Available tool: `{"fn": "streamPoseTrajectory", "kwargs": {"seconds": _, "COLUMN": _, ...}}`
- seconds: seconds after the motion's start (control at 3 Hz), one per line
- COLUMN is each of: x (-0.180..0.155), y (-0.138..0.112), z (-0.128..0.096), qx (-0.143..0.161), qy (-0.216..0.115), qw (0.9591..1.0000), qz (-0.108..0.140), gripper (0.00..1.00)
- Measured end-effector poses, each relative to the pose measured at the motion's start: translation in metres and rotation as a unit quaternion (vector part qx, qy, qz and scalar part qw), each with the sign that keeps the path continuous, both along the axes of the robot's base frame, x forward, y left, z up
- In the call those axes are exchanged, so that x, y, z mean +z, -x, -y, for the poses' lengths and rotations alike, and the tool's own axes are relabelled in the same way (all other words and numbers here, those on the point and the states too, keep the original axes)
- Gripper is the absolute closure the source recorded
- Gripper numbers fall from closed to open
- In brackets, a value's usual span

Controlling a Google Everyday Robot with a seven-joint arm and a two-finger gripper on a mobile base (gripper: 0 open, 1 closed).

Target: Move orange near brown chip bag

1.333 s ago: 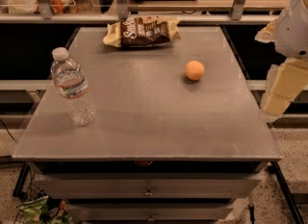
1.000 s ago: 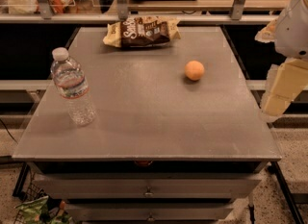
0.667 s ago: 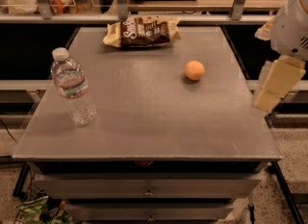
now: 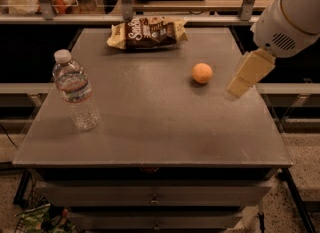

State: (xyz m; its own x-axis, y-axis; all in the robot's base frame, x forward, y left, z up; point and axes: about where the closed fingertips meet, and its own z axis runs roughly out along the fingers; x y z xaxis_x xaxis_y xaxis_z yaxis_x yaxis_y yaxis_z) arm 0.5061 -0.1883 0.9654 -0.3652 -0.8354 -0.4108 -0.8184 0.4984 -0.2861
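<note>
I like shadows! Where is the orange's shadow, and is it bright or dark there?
Camera view: the light is dim and warm; the orange casts a small dark shadow on the table right under it; the water bottle shows pale glints; the tool hangs over the table's right side, beside the orange, not touching it.

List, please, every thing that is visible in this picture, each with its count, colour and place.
orange: one, orange, on the table, right of centre.
chip bag: one, brown with cream ends, lying flat near the table's far edge.
bottle: one, clear with a white cap, upright on the table's left side.
table: one, grey, centre of view.
drawers: at least two, grey, under the table top.
arm: one, white, upper right.
end effector: one, cream, above the table's right side, right of the orange and apart from it.
</note>
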Motion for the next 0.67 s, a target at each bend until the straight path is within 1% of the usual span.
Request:
{"fn": "streamPoseTrajectory", "kwargs": {"seconds": 0.33, "x": -0.010, "y": -0.027, "z": -0.011, "qx": -0.026, "qy": -0.030, "qw": 0.9992, "qz": 0.004, "gripper": 0.00}}
{"fn": "streamPoseTrajectory", "kwargs": {"seconds": 0.67, "x": -0.027, "y": -0.054, "z": -0.021, "qx": -0.034, "qy": -0.053, "qw": 0.9980, "qz": 0.003, "gripper": 0.00}}
